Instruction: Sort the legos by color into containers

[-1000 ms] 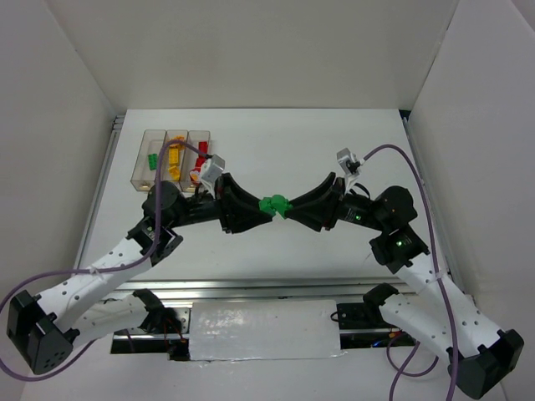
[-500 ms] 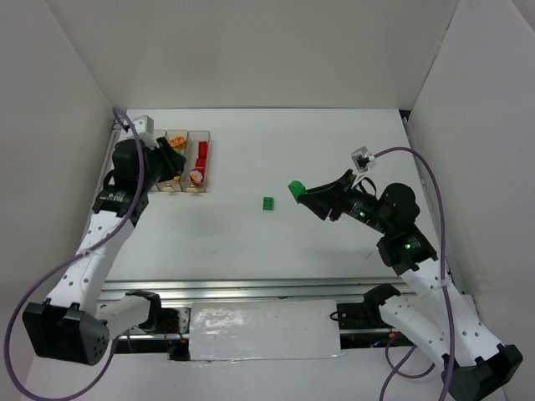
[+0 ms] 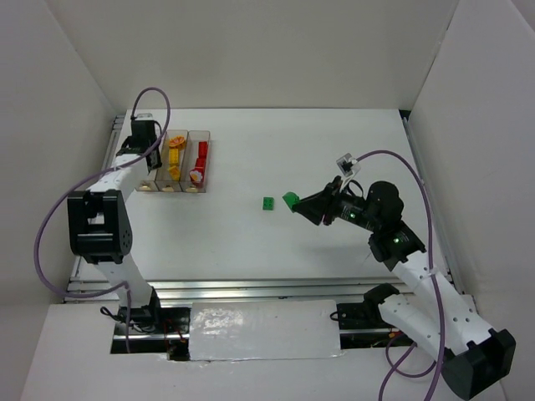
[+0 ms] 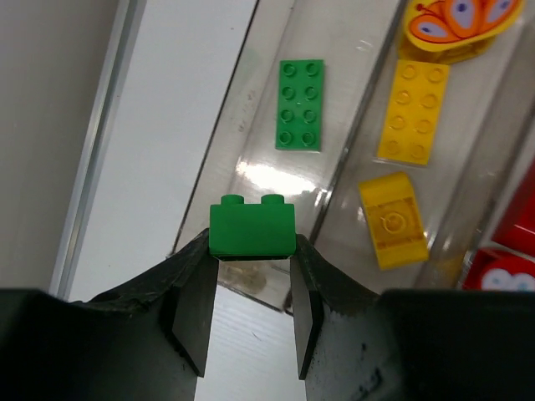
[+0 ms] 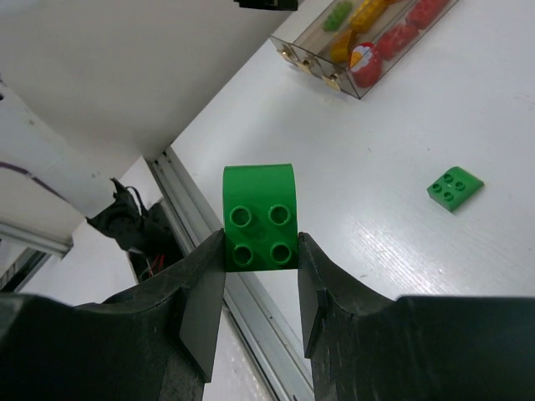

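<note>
Gripping green brick (image 4: 252, 231) in L claw (image 4: 251, 266) over 10 o'clock bin (image 4: 259, 100), curved brick (image 5: 260, 215) in R claw (image 5: 261, 252); loose brick (image 3: 267, 203) at its 9.

You are looking at the containers (image 3: 206, 167) sitting at the far-left corner of the table (image 3: 334, 150). Your left gripper (image 4: 251, 251) is hanging over the leftmost compartment, pinching the tall brick (image 4: 252, 230) above one end. The flat brick (image 4: 300, 104) is lying in that compartment, farther along. The long brick (image 4: 413, 111) and the short brick (image 4: 393, 220) are lying in the middle compartment. Red bricks are sitting in the rightmost one. Your right gripper (image 5: 261, 251) is gripping the curved brick (image 5: 259, 209) above mid-table. The loose brick (image 3: 267, 203) is lying on the table just to its left.
</note>
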`<action>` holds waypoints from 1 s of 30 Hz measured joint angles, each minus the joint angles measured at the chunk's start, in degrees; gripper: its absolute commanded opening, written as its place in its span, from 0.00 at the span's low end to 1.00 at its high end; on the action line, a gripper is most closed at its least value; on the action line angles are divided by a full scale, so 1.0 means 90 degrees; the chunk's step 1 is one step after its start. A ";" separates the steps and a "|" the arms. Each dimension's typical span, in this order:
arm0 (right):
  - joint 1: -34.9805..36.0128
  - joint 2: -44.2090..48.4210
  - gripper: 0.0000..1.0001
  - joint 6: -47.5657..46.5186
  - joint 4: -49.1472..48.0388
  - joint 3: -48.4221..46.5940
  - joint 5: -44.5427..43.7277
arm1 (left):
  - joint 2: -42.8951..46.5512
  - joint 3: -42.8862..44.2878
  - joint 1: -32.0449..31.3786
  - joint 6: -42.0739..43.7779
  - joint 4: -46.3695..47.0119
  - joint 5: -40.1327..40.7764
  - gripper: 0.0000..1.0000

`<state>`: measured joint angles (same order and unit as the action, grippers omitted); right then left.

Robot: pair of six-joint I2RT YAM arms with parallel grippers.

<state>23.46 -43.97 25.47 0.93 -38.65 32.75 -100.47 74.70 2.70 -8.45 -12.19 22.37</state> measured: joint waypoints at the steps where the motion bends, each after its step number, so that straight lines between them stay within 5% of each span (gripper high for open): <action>1: 0.0000 -0.0017 0.00 0.0002 -0.0034 0.0000 0.0056 | -0.0114 0.0049 0.0041 0.0073 0.0039 0.0063 0.02; 3: 0.0000 -0.0049 0.00 0.0015 -0.0078 0.0000 0.0160 | -0.0345 0.0175 0.0112 0.0136 0.0090 0.0177 0.04; 5: 0.0000 -0.0073 0.00 0.0022 -0.0109 0.0000 0.0248 | -0.0568 0.0267 0.0143 0.0209 0.0187 0.0267 0.17; 8: 0.0000 -0.0097 0.00 0.0041 -0.0148 0.0005 0.0362 | -0.0789 0.0284 0.0143 0.0260 0.0270 0.0347 0.63; 10: 0.0000 -0.0134 0.00 0.0044 -0.0155 0.0005 0.0440 | -0.0894 0.0284 0.0143 0.0238 0.0325 0.0442 0.71; 12: 0.0000 -0.0197 0.00 0.0046 -0.0155 0.0005 0.0500 | -0.0945 0.0284 0.0148 0.0262 0.0376 0.0464 0.99; 23: 0.0000 -0.1013 0.00 0.0243 -0.0442 0.0002 0.0262 | -0.0464 0.0493 0.0430 -0.0656 -0.0112 -0.0532 0.99; 30: 0.0534 -0.2676 0.00 0.0410 -0.0175 -0.0920 -0.0916 | 0.2140 0.0495 0.0403 -0.2052 -0.0444 -0.1826 1.00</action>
<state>28.27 -68.05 29.17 -0.64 -46.94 24.51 -81.21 79.15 6.33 -26.92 -16.19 5.93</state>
